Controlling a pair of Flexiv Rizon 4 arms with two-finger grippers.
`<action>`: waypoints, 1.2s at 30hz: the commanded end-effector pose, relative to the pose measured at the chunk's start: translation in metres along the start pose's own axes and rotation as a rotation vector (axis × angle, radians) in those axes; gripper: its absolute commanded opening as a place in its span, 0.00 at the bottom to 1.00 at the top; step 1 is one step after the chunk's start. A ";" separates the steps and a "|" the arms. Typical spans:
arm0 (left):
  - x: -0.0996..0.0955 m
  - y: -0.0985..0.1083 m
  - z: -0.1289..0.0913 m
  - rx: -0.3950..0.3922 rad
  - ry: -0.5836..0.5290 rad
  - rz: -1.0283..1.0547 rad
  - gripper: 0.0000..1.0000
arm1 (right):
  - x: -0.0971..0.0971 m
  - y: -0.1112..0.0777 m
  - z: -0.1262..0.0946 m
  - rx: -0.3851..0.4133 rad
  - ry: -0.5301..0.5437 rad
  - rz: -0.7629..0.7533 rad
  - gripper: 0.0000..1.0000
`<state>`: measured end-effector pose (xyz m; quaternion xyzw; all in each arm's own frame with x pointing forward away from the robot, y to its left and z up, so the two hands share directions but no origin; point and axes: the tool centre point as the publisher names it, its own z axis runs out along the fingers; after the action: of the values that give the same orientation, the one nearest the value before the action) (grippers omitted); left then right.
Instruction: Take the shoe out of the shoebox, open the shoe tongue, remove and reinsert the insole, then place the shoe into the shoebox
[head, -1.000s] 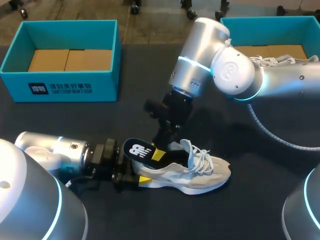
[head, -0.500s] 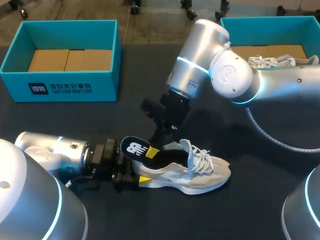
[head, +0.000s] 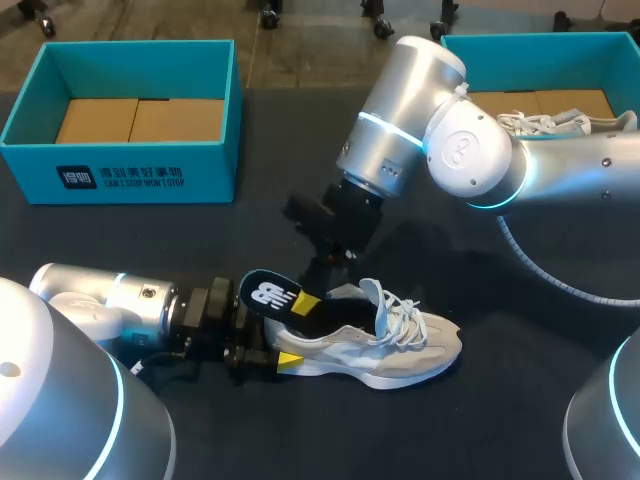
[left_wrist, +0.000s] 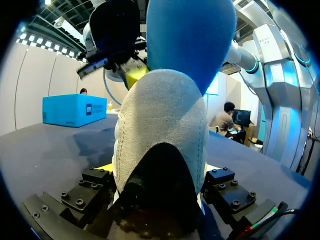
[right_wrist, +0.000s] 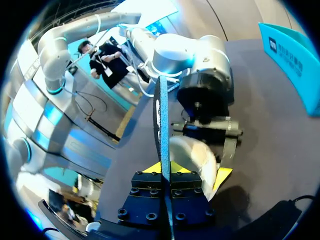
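Grey shoe (left_wrist: 160, 130) heel sits between left gripper's fingers.

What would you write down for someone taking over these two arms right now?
The left tool holds the heel of the shoe, which lies on the table.
The right tool is shut on the insole; its heel end is raised out of the shoe, and its front end looks to be inside.
The left shoebox holds only cardboard; the right shoebox holds another shoe.
Done: shoe out, tongue apparently open.
Left: pull the insole free, reinsert it, box the shoe.
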<state>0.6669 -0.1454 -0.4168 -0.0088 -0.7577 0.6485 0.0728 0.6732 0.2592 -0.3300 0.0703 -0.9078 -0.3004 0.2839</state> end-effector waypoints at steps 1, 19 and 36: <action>-0.001 0.004 0.002 0.001 0.000 -0.001 0.00 | 0.001 0.014 -0.011 0.002 -0.020 -0.049 0.00; -0.001 0.004 0.002 0.001 0.000 -0.001 0.00 | 0.052 0.066 -0.104 -0.041 -0.153 -0.267 0.00; -0.001 0.004 0.002 0.001 0.000 -0.001 0.00 | 0.063 0.078 -0.126 -0.050 -0.157 -0.288 0.00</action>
<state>0.6669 -0.1454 -0.4168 -0.0088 -0.7576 0.6485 0.0728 0.6945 0.2472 -0.1873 0.1692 -0.8963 -0.3717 0.1726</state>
